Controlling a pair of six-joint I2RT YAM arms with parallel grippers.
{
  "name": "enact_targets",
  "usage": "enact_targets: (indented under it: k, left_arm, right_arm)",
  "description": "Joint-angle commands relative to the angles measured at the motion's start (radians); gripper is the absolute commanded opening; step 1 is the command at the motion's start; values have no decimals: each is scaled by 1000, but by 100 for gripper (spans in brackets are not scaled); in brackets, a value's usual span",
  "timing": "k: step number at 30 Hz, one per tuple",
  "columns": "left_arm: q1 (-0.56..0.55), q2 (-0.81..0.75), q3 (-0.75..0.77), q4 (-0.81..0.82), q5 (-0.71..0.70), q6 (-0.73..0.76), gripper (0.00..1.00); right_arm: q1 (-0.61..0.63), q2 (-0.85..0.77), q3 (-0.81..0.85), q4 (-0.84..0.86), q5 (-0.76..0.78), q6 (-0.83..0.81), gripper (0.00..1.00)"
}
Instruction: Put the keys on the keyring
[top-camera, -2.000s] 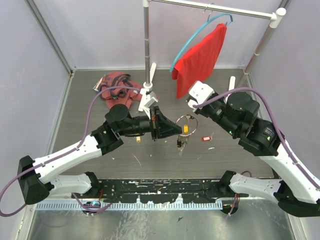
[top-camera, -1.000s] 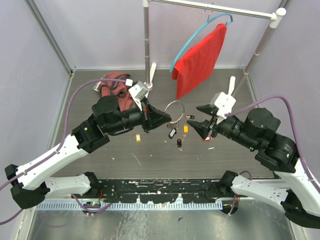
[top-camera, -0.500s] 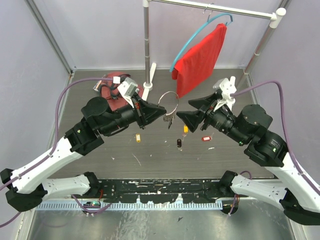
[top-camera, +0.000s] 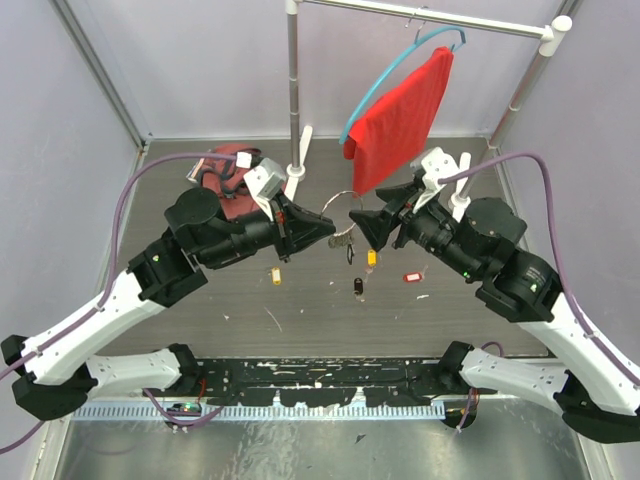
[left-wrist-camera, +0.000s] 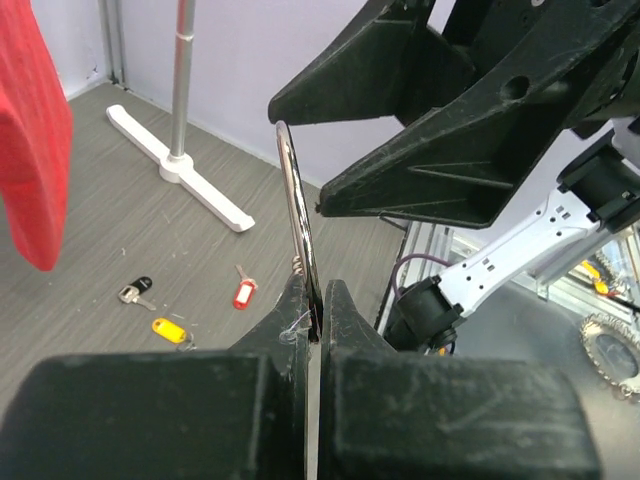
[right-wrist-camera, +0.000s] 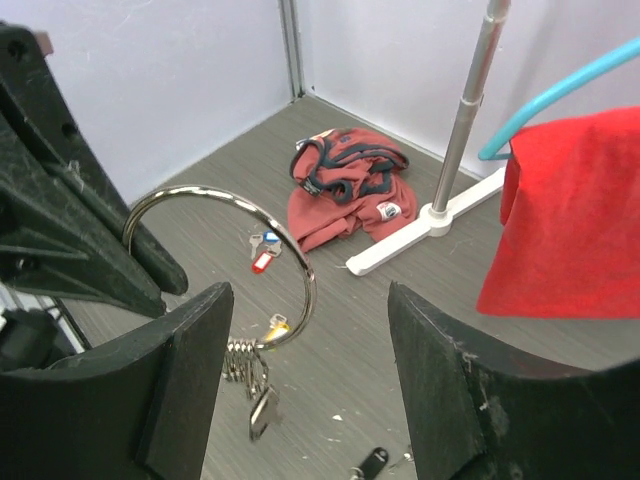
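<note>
Alas, key tags (left-wrist-camera: 172, 329) illegibly small.

At one o'clock you have a red cloth (top-camera: 400, 115) on a blue hanger (top-camera: 375, 80), hung from the rack's rail (top-camera: 430, 15). At eleven o'clock a crumpled red garment (top-camera: 228, 178) lies on the grey tabletop (top-camera: 160, 200), just beside the rack's white foot (top-camera: 302, 148) at twelve.
</note>
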Motion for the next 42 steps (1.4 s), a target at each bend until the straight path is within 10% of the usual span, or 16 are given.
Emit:
enact_targets:
  k: [1,17,42]
  left_arm:
    - [0,0,82,-77,29,95,0]
    - [1,-14,90,100,-274,-32,0]
    - [1,-33,130,151,-188,-87,0]
  right_arm:
    - [3,-19,99,-72,-68,-183,68]
    - [2,-33,-5,30,-348,-81,39]
    - [2,-23,-274,495,-325,-53,45]
